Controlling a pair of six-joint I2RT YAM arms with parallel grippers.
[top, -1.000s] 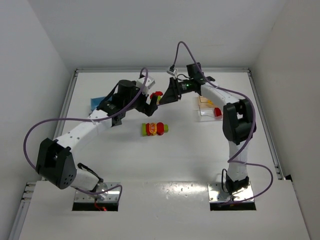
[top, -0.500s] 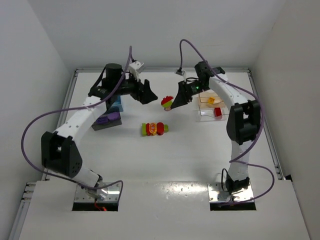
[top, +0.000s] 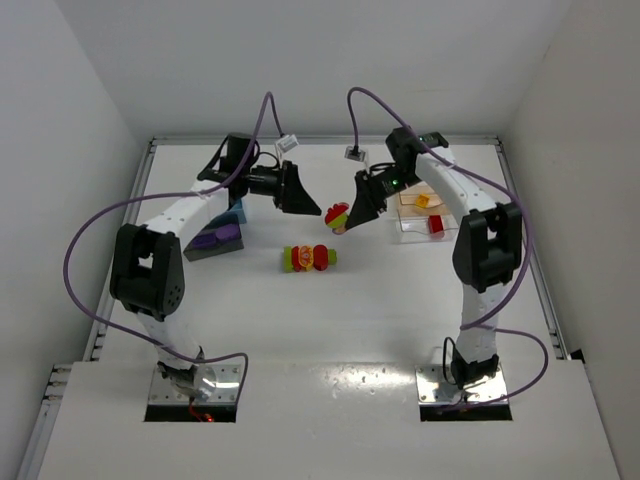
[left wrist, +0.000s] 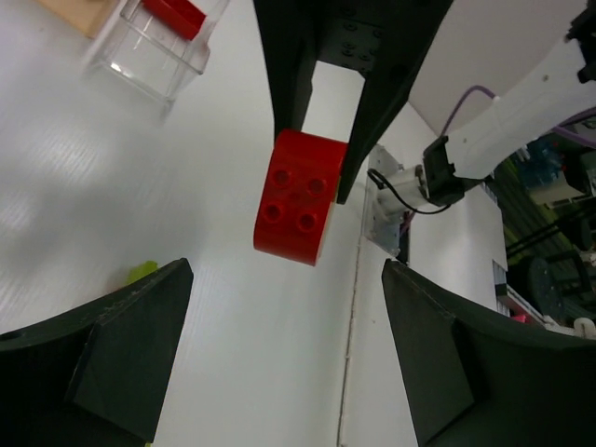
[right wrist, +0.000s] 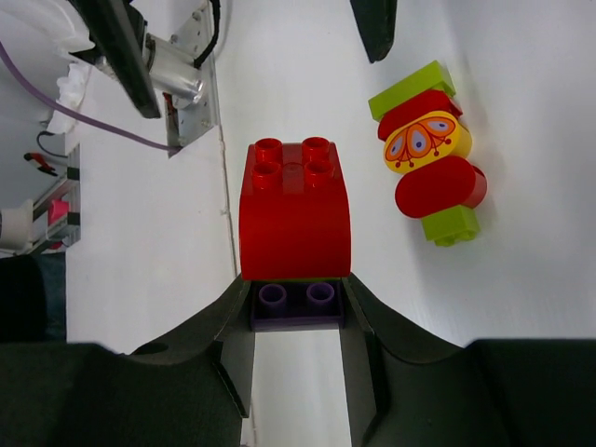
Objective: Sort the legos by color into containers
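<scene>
My right gripper (top: 352, 212) is shut on a small stack of legos (top: 338, 214) held above the table. In the right wrist view its fingers (right wrist: 233, 321) clamp a purple block (right wrist: 295, 307), and a red block (right wrist: 295, 209) sticks out in front of it. My left gripper (top: 303, 198) stands open a little to the left of that stack, facing it, with nothing between its fingers (left wrist: 102, 358); the red block (left wrist: 296, 196) hangs ahead of them. Another stack (top: 308, 258) of lime, red and yellow legos lies on the table. The clear container (top: 412, 228) holds a red block, and the tan one beside it an orange block. The dark container (top: 205, 248) holds a purple block.
The dark container has a blue part (top: 238, 213) close under my left arm. The lying stack (right wrist: 428, 154) is just below and in front of both grippers. White walls close the table in at the back and sides.
A second ago both grippers met at the red-topped stack. The left gripper has since turned but hardly moved from its place. The right gripper keeps the stack.
</scene>
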